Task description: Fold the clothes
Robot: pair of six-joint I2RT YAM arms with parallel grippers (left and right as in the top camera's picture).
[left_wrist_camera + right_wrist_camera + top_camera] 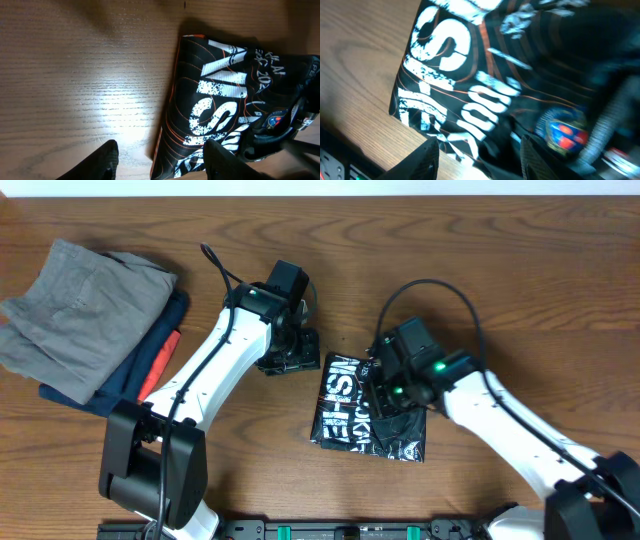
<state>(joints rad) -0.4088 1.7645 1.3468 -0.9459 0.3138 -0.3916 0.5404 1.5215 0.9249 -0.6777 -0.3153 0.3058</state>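
The black jersey (pixel 352 416) with thin orange lines and large white lettering lies folded into a small rectangle at the table's middle. My left gripper (pixel 289 362) is open and empty just left of its upper left corner. In the left wrist view the jaws (pixel 162 167) straddle the jersey's (pixel 210 100) left edge from above. My right gripper (pixel 385 387) is open, low over the jersey's right part. In the right wrist view the jaws (pixel 481 160) are spread over the lettering (pixel 465 75), with a round badge (pixel 565 130) beside the right finger. That view is blurred.
A stack of folded garments sits at the far left: grey (pixel 80 310) on top, navy (pixel 125 375) and orange-red (pixel 160 360) beneath. The arm bases and a black rail (pixel 350 530) run along the front edge. Bare wood (pixel 75 75) lies left of the jersey.
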